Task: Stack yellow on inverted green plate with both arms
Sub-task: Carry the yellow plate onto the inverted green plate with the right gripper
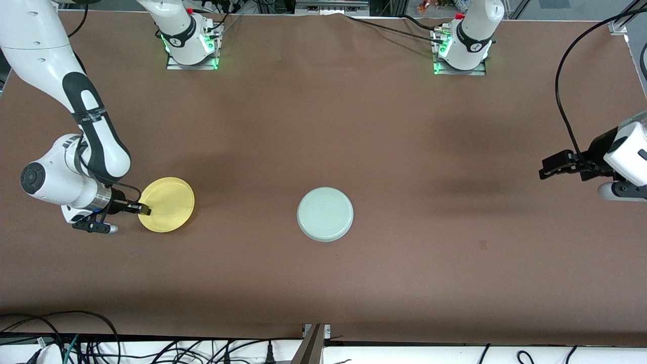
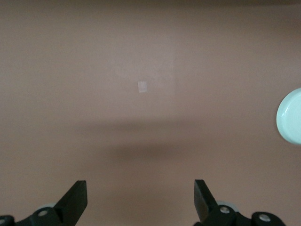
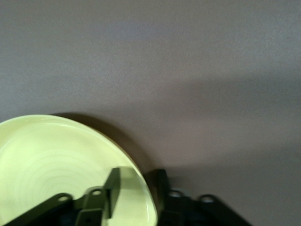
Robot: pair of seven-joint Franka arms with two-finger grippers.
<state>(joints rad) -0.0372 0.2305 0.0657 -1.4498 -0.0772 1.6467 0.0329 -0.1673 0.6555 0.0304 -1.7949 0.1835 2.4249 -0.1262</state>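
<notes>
Table (image 1: pixel 323 126): brown cloth surface, both arm bases along its 12 o'clock edge in the front view. Right arm (image 1: pixel 96 131): reaches down toward the right arm's end of the table, wrist low. Left arm (image 1: pixel 624 156): waits over bare cloth at the left arm's end, well apart from both plates. Green plate (image 1: pixel 325 214): inverted, flat ringed underside up, resting near table centre; nothing on it. Yellow plate (image 1: pixel 167 204): upright, rim up, at about 9 o'clock of the green plate and well apart from it; whether it sits flat or slightly raised cannot be told. Left gripper (image 1: pixel 548 169): fingers spread wide, holding nothing; the wrist view shows only cloth and an edge of the green plate. Right gripper (image 1: pixel 143 208): at the yellow plate's 9 o'clock rim, one finger (image 3: pixel 113 186) inside the rim and one outside, closing on the edge. Step in hand, as judged: secure the rim pinch, then lift and carry toward 3 o'clock. Handling notes: a one-edge grip on a thin plate probably lets it droop or swivel, so keep the squeeze firm, raise it well clear of the cloth first, travel slowly, centre it over the green underside and lower it level before letting go.
</notes>
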